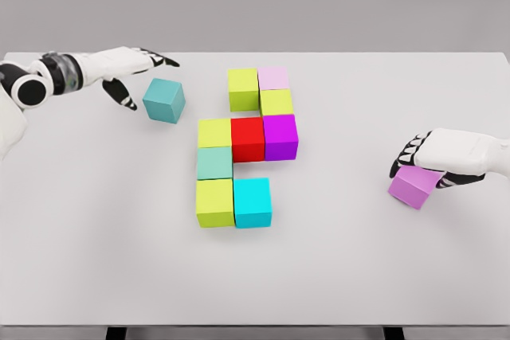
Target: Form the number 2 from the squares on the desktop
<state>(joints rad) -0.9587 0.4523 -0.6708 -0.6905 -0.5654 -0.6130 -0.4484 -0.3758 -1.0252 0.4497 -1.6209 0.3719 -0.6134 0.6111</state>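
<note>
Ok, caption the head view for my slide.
Right hand grips a purple cube; left hand open beside a teal cube.

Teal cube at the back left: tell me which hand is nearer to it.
Left. The left hand hovers just beside the teal cube, fingers spread, not holding it. The right hand is far across the table, fingers closed over the purple cube.

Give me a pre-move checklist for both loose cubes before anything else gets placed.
1. Right hand gripping violet cube: ok, fingers curl over its top.
2. Violet cube off the table: cannot tell.
3. Left hand holding teal cube: not ok, fingers spread, cube lies just beside them.
4. Path from violet cube to cyan cube: ok, bare table between.
5. Figure gap-free: ok, blocks touch.
6. Figure finished: not ok, two cubes apart.
</note>
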